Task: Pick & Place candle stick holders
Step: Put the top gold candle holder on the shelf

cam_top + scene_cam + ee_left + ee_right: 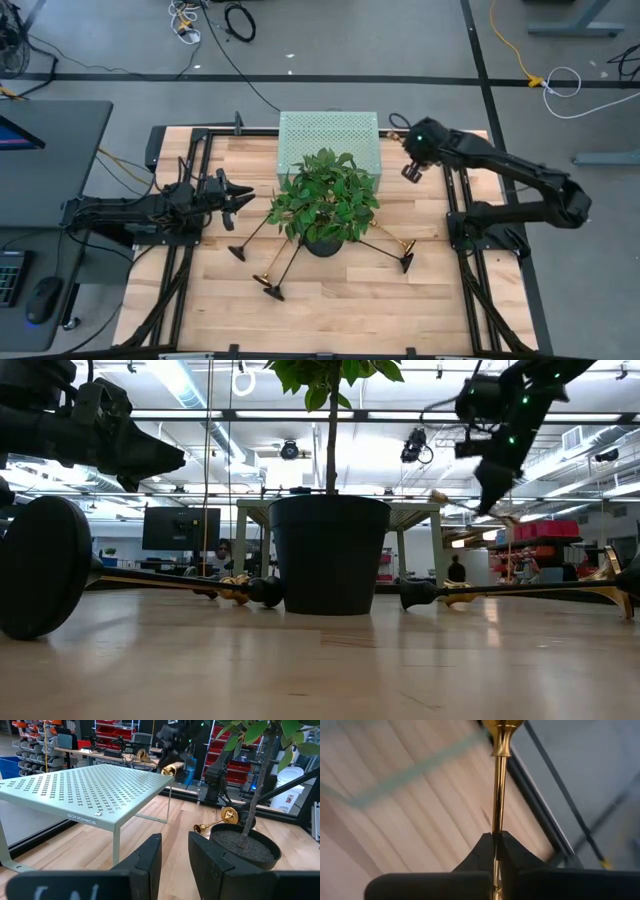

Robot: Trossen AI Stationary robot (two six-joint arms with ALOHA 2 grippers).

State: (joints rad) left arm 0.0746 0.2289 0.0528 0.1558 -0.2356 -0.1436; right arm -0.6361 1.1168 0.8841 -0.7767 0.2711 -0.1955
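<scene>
Right claw [496,840] is clamped tight on the thin stem of a gold candlestick [498,795], carried in the air near the far right corner of the pale green perforated box [328,135], w/ nothing yet set down there as far as the pics show. Left claw [175,857] hangs above the table [420,300] on its left side, fingers a little apart & gripping nothing, aimed toward the potted plant [325,200].

Progress looks early: one holder in transit, the rest not yet touched. On the table around the plant's pot lie the other candle stick holders. One black one [252,238] slants out to the pot's left. Two more [275,275], at least one gold-stemmed, fan toward the near edge w/ round bases outermost. Two others [395,252] reach out to the pot's right, one of them gold. From table height, gold stems [520,594] show flat on the wood either side of the pot.

Box top appears bare in the left wrist view, so prob. no holder delivered there; where they are meant to go can't be told. Approx five left to pick, some partly under leaves, exact count uncertain.
</scene>
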